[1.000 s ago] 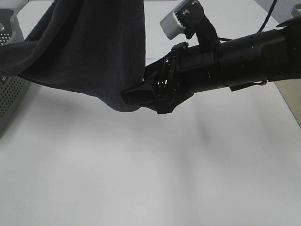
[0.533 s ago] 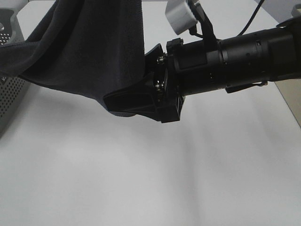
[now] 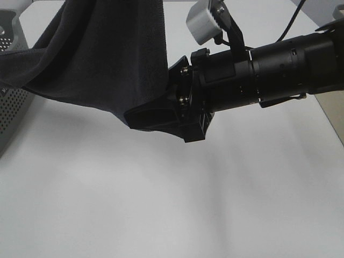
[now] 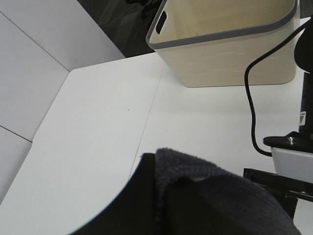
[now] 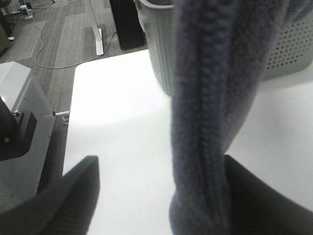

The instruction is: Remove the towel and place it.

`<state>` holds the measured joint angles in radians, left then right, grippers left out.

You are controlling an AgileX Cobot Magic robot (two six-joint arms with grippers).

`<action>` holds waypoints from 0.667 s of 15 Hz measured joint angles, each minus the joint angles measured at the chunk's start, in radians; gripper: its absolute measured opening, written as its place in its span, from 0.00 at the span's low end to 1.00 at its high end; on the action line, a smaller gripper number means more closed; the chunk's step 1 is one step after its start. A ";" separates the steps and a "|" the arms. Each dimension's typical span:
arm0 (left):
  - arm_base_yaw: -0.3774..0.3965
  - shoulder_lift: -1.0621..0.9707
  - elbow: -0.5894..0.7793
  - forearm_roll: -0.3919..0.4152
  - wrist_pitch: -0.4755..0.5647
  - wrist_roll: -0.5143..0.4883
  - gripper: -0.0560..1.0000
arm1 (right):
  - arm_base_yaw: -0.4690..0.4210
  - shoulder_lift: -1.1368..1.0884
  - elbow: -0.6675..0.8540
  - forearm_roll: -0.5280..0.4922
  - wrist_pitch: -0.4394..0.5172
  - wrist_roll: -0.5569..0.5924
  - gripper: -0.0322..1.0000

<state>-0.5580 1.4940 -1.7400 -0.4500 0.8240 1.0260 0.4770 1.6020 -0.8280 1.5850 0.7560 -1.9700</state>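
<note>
The dark towel [image 3: 107,59] hangs from above the top edge of the high view, with one end draped on the grey basket [image 3: 11,107]. My left gripper [image 4: 166,191] is out of the high view; in the left wrist view it is shut on a bunched edge of the towel [image 4: 210,196]. My right gripper [image 3: 148,119] reaches in from the right at the towel's lowest hanging corner. In the right wrist view the right gripper [image 5: 161,169] is open, with the towel fold [image 5: 210,98] hanging between the fingers, close to one finger [image 5: 264,205].
The grey perforated basket also shows in the right wrist view [image 5: 161,44]. A beige basket [image 4: 230,44] stands on the white table [image 3: 161,204], with a black cable [image 4: 252,107] beside it. The right arm's white camera [image 3: 203,24] sticks up above the arm.
My right gripper has moved left and rotated, so its fingers now straddle the towel's lower corner. The towel hangs much as before.
</note>
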 joint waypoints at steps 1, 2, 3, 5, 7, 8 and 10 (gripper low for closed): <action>0.000 0.000 0.000 0.007 -0.007 -0.004 0.05 | 0.000 0.000 0.000 0.000 -0.024 0.010 0.59; 0.000 0.000 0.000 0.007 -0.008 -0.006 0.05 | 0.000 0.000 0.000 0.000 -0.043 0.018 0.53; 0.000 0.000 0.000 0.007 -0.008 -0.006 0.05 | 0.000 0.000 0.000 0.007 -0.055 0.032 0.48; 0.000 0.000 0.000 0.009 -0.009 -0.007 0.05 | 0.000 0.000 0.000 0.045 -0.070 0.038 0.38; 0.000 0.000 0.000 0.010 -0.010 -0.007 0.05 | 0.000 0.000 0.000 0.069 -0.072 0.039 0.18; 0.000 0.000 0.000 0.010 -0.010 -0.007 0.05 | 0.000 0.000 0.000 0.071 -0.072 0.039 0.11; 0.000 0.000 0.000 0.010 -0.011 -0.007 0.05 | 0.000 0.000 0.000 0.081 -0.072 0.048 0.04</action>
<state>-0.5580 1.4940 -1.7400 -0.4400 0.8130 1.0190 0.4770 1.6020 -0.8280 1.6660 0.6840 -1.9220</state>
